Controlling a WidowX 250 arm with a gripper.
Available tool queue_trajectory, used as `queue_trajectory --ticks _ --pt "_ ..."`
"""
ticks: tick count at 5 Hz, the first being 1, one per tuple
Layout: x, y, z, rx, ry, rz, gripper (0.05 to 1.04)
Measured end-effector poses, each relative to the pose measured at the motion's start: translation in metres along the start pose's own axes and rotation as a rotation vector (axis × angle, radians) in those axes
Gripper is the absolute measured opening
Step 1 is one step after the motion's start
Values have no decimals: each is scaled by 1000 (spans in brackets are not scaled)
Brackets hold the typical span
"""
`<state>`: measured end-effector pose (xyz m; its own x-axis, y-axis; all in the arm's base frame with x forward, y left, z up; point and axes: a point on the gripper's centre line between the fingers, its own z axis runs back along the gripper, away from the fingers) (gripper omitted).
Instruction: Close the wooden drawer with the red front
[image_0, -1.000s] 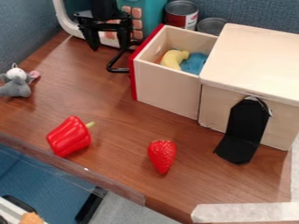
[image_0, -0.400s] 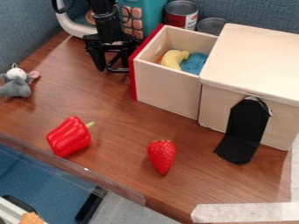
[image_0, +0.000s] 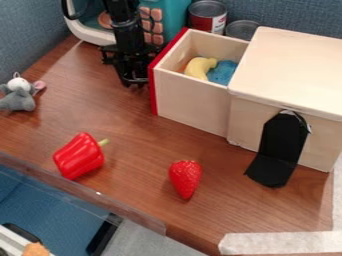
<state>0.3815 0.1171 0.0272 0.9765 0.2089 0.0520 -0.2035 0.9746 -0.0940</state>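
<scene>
taking the view as a clock face, a strip of pale tape (image_0: 280, 242) lies nearest, at five o'clock. farther in, at six o'clock, a toy strawberry (image_0: 185, 177) lies on the wooden tabletop (image_0: 143, 145) with its tip toward the near edge. a red toy bell pepper (image_0: 79, 156) lies on its side at eight o'clock, its green stem toward two. at four, a bent black piece (image_0: 277, 152) stands against the wooden box (image_0: 294, 65). a grey plush mouse (image_0: 18, 97) sits between nine and ten

the wooden drawer (image_0: 190, 100) stands out from the box, its red front facing ten o'clock; judging by that, it is already well opened. inside are a yellow toy (image_0: 198, 67) and a blue toy (image_0: 222, 72), while the strawberry and the pepper are both outside it

at eleven, the black gripper (image_0: 133, 82) hangs just beside the red front, by the black handle (image_0: 142, 80). whether it is open, closed or gripping the handle, one cannot tell. farthest, two tin cans (image_0: 207, 17) (image_0: 242, 30) stand between twelve and one
</scene>
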Motion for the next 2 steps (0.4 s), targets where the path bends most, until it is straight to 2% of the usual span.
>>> queue_trajectory --ticks 1,2 --pt "-2 -9 2 -5 3 -30 176" --pt "-1 -22 2 -7 3 -54 160"
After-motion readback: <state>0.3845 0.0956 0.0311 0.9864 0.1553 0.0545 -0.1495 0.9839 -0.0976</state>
